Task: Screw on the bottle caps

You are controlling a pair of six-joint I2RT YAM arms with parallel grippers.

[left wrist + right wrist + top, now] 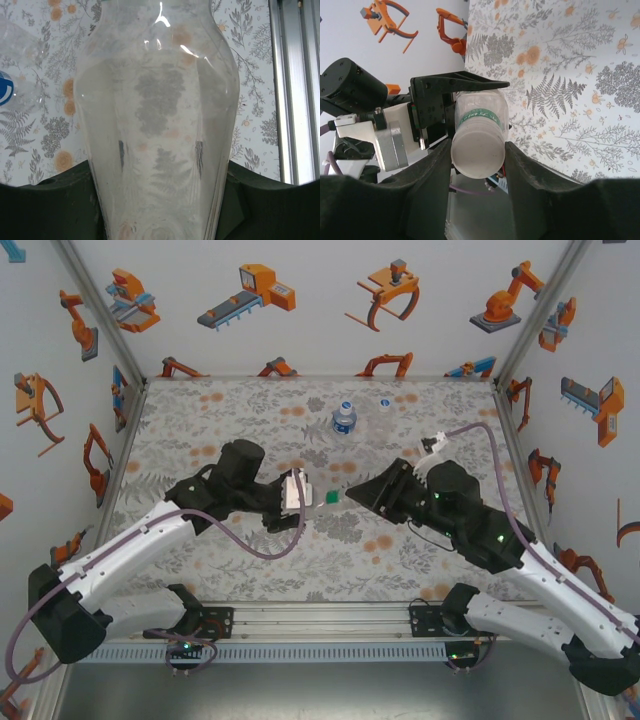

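Floral table (350, 570), robot-print walls (320, 335), left tool (300, 492) clamping clear bottle (160, 125), right tool (479, 152) pinching its white cap (476, 159)

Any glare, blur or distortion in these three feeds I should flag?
Left wrist: bright glare streaks on the clear bottle, which warps the floral tabletop behind it. Right wrist: the white cap is close and slightly soft, the tabletop behind is sharp. Top external: even light, faint shadows, no glare.

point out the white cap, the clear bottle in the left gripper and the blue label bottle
white cap (477, 152): right wrist view, flat top face
clear bottle (160, 125): left wrist view, middle of body
blue label bottle (344, 422): top external view, its label
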